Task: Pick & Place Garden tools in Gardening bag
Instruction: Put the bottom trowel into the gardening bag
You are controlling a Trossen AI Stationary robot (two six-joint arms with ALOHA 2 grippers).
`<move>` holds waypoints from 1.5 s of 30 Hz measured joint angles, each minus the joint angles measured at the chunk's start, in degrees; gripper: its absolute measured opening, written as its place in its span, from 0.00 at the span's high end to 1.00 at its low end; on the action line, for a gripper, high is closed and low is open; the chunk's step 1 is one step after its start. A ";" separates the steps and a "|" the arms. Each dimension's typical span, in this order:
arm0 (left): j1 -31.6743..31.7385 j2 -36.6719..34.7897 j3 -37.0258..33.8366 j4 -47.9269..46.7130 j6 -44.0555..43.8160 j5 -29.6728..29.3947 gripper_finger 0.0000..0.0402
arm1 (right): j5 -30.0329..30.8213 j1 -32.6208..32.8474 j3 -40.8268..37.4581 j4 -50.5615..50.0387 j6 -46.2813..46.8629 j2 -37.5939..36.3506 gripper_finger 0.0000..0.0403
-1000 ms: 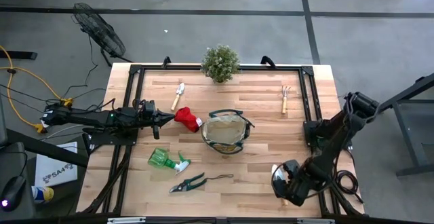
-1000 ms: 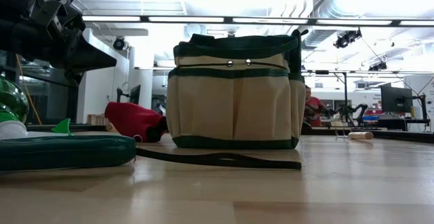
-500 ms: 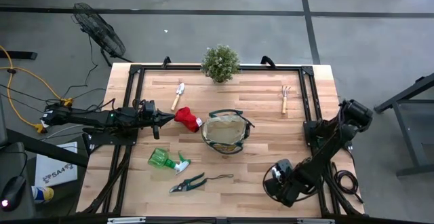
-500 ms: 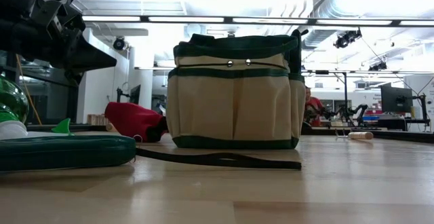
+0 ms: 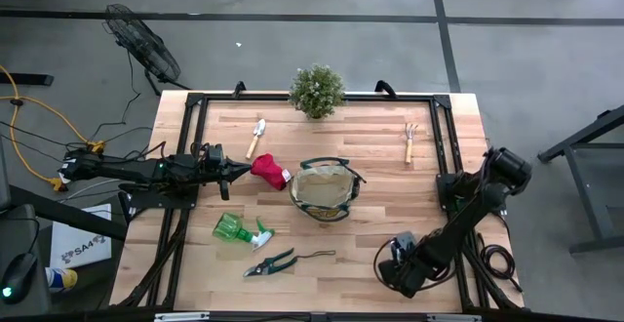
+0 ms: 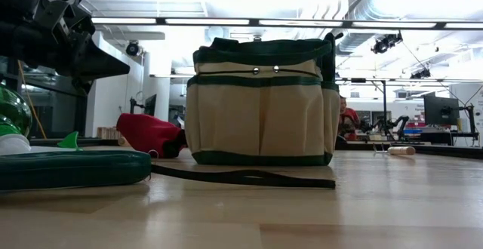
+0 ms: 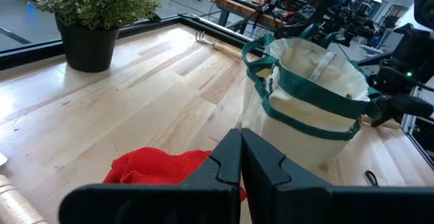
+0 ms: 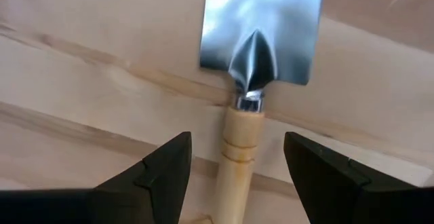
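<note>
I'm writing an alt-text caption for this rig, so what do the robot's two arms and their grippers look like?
Both arms are dark, near-black and slender, built from jointed segments. The left gripper has two smooth matte-black fingers tapering to a wedge. The right gripper has the same dark, angular fingers with bevelled edges. Black cable loops lie beside the right arm's base. No markings show on either.

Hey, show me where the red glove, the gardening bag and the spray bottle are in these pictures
red glove point(image 5: 270, 171), high view, on the middle of its red fabric.
gardening bag point(image 5: 343, 208), high view, on its fabric rim.
spray bottle point(image 5: 232, 228), high view, on its green body.
</note>
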 joint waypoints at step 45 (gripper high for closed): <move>0.00 0.02 0.00 0.00 0.00 0.00 1.00 | 0.69 -3.52 -0.11 4.34 -4.59 -15.50 0.86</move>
